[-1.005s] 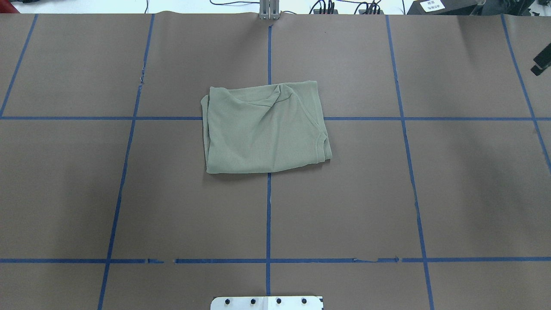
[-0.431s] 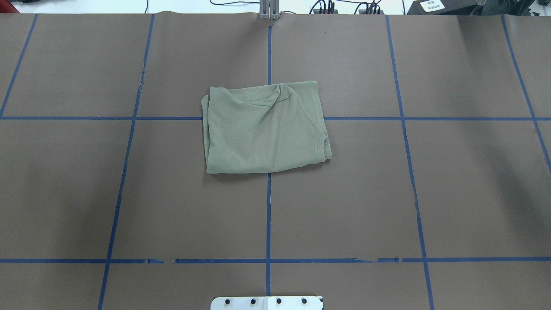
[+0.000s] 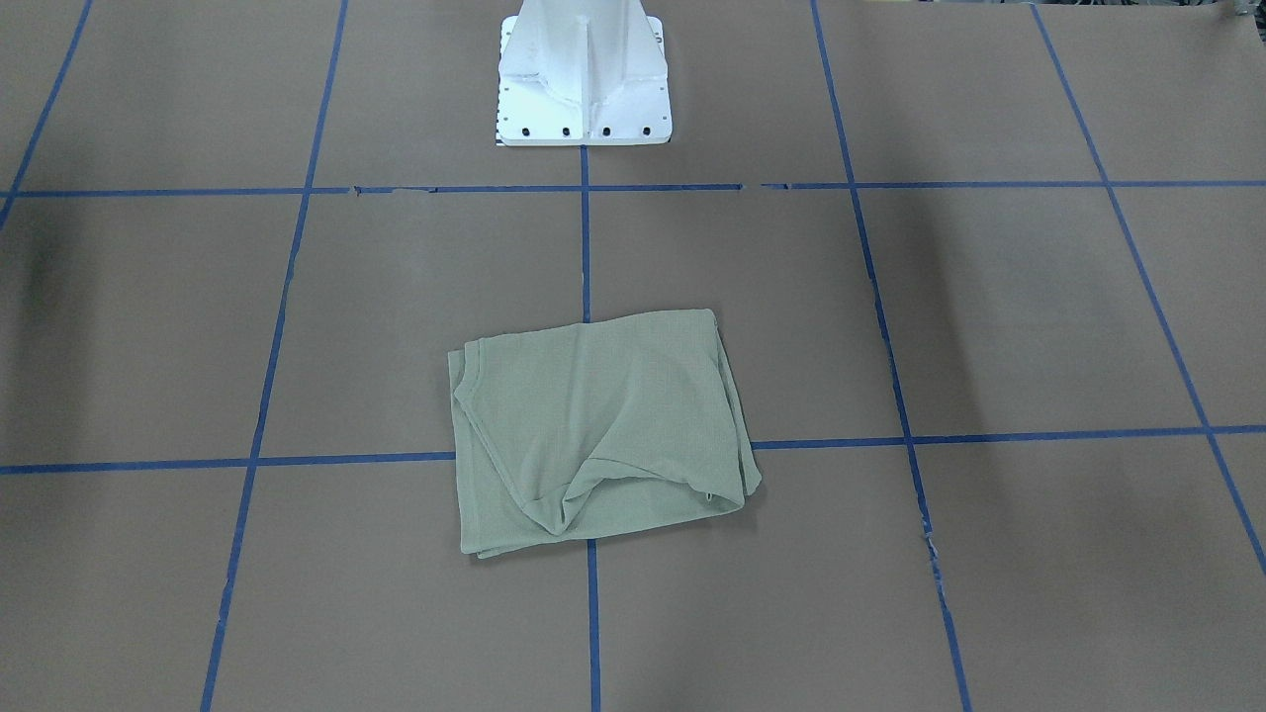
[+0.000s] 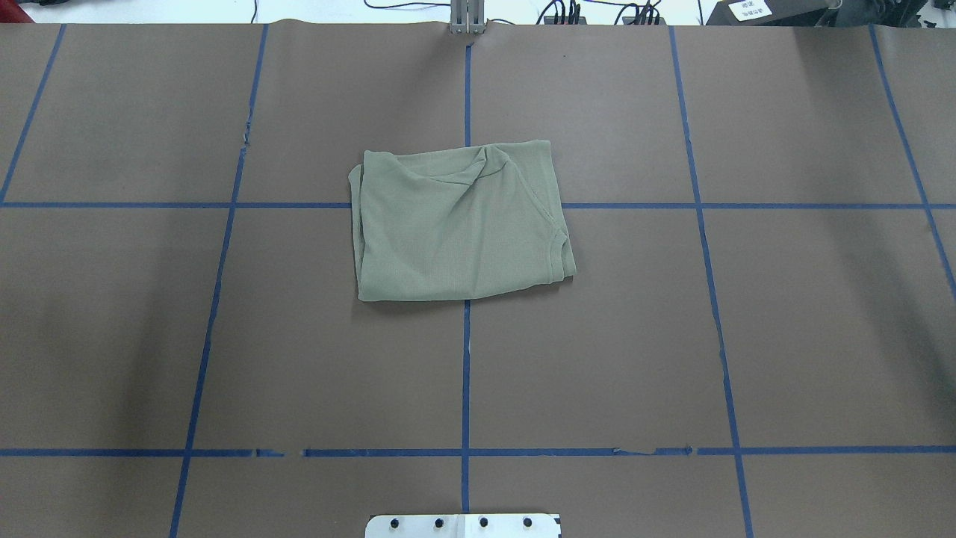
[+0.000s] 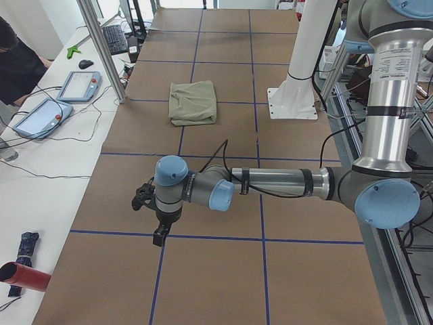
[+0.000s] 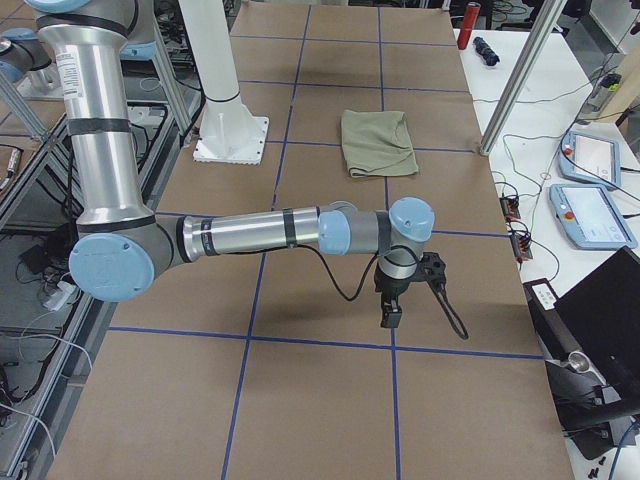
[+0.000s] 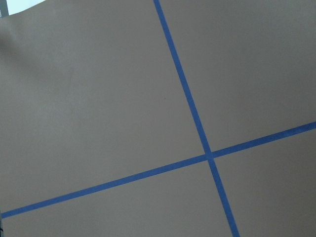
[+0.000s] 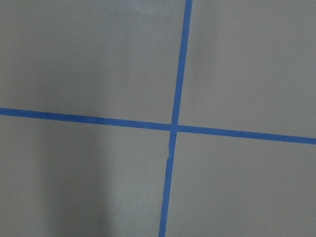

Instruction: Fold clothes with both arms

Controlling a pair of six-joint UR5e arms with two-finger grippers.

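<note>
The folded shirt (image 4: 455,224) is laid flat on the worktop (image 4: 224,336), well apart from the left end effector (image 5: 160,237) and the right end effector (image 6: 389,318), its long axis running between them. Neither is judged nearer. Whether either is open cannot be told.

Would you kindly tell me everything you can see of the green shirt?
The shirt is pale sage-green, seemingly a fine knit, folded into a rough rectangle lying flat on the brown paper-covered table. It covers the crossing of two blue tape lines near the centre. Soft creases gather toward its far edge, and a banded hem shows at one corner. Nothing but the table touches it.
</note>
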